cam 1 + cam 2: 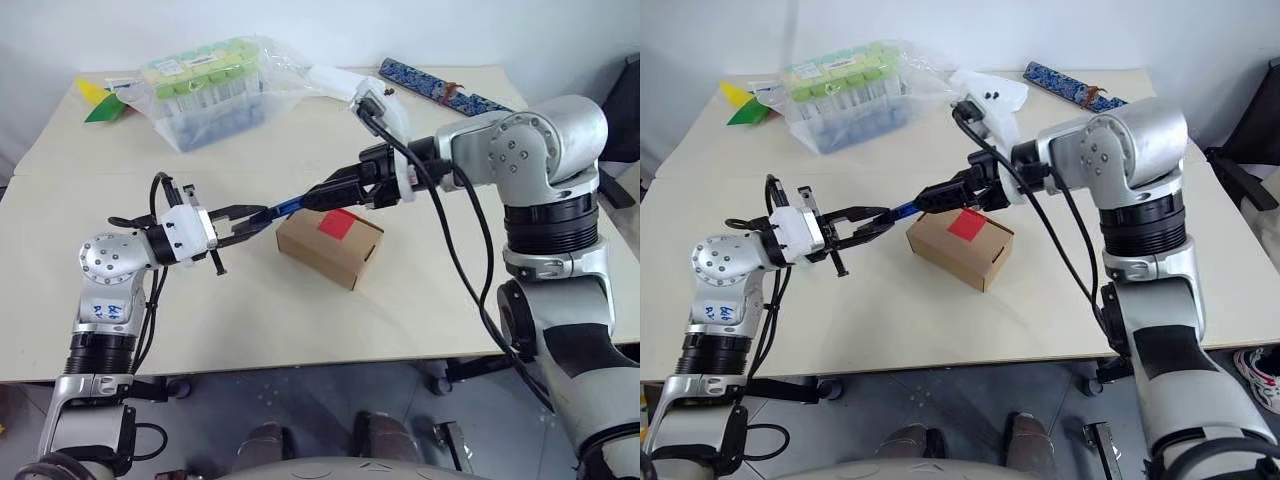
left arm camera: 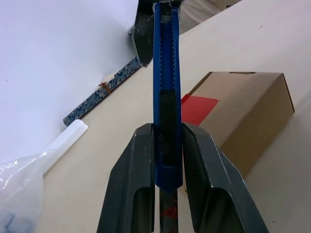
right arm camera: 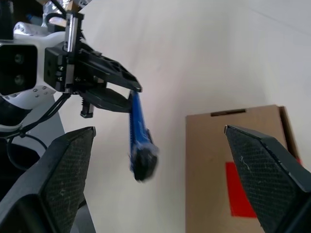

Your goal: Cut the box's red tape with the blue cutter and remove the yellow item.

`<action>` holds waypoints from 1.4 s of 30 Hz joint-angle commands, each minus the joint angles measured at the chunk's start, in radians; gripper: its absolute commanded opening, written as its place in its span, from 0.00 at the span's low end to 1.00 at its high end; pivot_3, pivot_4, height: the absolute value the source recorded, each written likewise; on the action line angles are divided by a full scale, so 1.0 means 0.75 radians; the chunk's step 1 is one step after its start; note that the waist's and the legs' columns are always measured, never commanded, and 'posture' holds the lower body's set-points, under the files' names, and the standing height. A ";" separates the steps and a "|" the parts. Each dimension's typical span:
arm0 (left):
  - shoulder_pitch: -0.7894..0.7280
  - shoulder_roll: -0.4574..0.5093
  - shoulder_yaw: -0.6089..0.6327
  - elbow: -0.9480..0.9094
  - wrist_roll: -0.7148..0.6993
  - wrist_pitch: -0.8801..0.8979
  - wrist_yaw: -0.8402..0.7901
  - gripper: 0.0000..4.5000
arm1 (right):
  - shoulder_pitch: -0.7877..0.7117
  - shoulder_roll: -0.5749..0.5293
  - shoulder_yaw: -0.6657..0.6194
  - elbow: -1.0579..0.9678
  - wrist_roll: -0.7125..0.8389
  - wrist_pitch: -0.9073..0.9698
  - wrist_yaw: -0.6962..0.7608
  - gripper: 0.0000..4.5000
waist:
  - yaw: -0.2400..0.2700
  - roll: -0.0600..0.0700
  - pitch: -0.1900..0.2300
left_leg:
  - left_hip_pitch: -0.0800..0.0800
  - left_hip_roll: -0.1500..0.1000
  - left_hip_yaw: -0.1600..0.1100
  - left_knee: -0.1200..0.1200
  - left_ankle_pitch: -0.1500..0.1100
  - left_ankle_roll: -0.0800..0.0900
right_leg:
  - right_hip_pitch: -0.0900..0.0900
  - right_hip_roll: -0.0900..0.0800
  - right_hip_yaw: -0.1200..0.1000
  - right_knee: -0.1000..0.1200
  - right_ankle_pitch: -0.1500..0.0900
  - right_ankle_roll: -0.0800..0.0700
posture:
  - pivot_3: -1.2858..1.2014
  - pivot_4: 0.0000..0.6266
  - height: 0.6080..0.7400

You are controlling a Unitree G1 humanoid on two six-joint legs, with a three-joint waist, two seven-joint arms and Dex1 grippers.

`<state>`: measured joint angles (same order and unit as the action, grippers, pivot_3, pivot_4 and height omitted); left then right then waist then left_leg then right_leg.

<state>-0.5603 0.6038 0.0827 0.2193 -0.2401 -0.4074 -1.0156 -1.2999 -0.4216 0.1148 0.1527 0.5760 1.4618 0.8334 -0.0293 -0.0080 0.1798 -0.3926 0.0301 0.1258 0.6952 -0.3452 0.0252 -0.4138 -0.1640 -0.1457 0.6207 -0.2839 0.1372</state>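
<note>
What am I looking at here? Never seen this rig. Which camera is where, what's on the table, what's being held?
It is a humanoid robot with two arms, each ending in a two-fingered gripper. Two pictures come from a camera pair on its head, looking down over the table. The other two come from cameras on its wrists, looking along the fingers.

On the table: a brown box with red tape on top, a clear bag of green-capped tubes, a long blue patterned bar, and yellow and green paper pieces.

The left gripper is shut on a blue cutter. The right gripper is open, at the cutter's far end, above the box.
</note>
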 commanded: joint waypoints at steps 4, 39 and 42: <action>-0.021 0.000 0.002 -0.003 -0.008 -0.034 0.023 0.10 | -0.028 0.014 -0.027 -0.024 0.036 -0.027 -0.002 0.95 | -0.002 0.000 0.000 | 0.000 0.000 0.000 0.000 0.000 0.000 | 0.000 0.000 0.000 0.000 0.000 0.000 | 0.52 0.24 1.00; -0.067 0.137 0.151 0.074 -0.131 0.369 0.059 1.00 | -0.043 -0.129 -0.036 -0.011 -0.014 -0.173 -0.027 0.03 | -0.002 0.000 0.000 | -0.001 0.000 -0.001 -0.001 0.000 0.000 | 0.000 0.000 -0.001 -0.001 0.000 0.000 | 0.52 0.24 1.00; -0.067 0.130 0.160 0.043 -0.174 0.443 0.044 1.00 | -0.020 -0.191 -0.052 -0.021 -0.030 -0.183 -0.038 0.03 | 0.004 0.000 0.000 | -0.001 0.000 -0.002 0.000 0.000 0.000 | 0.000 0.000 -0.002 -0.001 0.000 0.000 | 0.52 0.24 1.00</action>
<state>-0.5886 0.6915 0.1836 0.2879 -0.3352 -0.0922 -0.9766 -1.3107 -0.5440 0.1128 0.1625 0.5616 1.3441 0.8112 -0.0266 -0.0081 0.1798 -0.3940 0.0299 0.1238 0.6949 -0.3452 0.0250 -0.4137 -0.1642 -0.1474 0.6197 -0.2839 0.1372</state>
